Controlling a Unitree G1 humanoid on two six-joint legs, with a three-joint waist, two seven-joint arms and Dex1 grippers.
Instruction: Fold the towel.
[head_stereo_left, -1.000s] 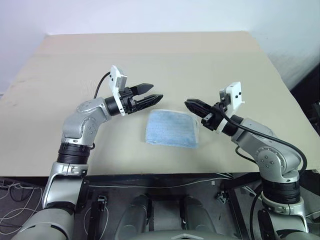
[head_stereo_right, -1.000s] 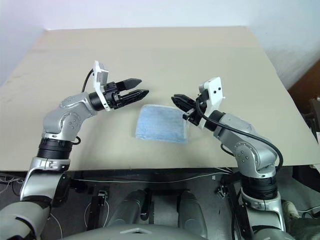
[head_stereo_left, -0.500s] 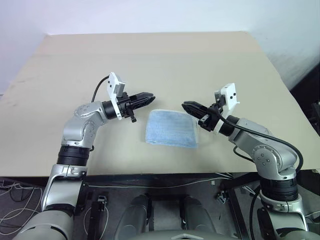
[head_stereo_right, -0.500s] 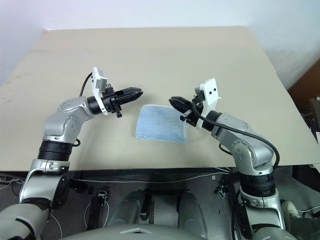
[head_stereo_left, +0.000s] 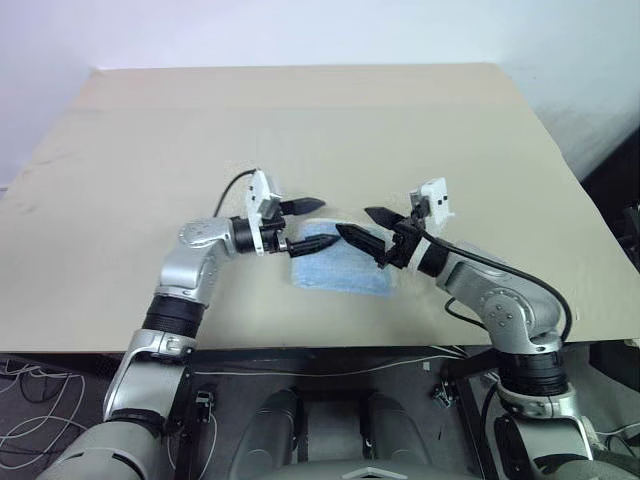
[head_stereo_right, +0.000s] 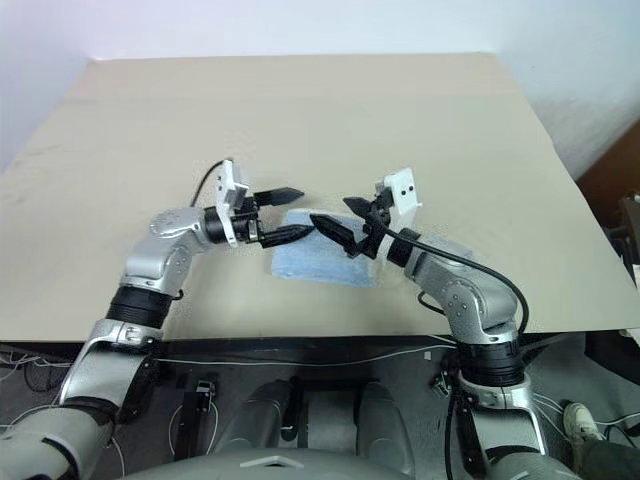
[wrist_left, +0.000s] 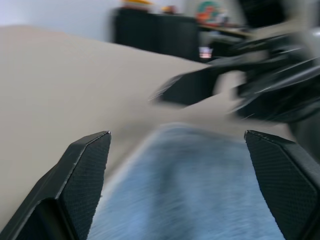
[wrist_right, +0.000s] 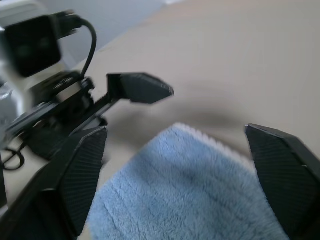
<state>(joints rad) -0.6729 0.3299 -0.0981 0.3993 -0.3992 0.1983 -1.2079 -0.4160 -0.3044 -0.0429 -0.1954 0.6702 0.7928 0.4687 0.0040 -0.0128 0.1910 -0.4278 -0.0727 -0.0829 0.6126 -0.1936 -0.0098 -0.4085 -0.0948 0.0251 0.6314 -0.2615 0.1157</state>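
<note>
towel (head_stereo_left: 340, 265): folded, flat on surface (head_stereo_left: 300, 130)
left pincer (head_stereo_left: 311, 224): spread wide, over towel's left edge
right pincer (head_stereo_left: 365, 227): spread wide, over towel, facing left pincer

Towel (head_stereo_left: 340, 263) on surface (head_stereo_left: 300, 130), near front edge, centre. Left gripper (head_stereo_left: 305, 224) over its left end, right gripper (head_stereo_left: 368, 226) over right end, tips facing, close.
</note>
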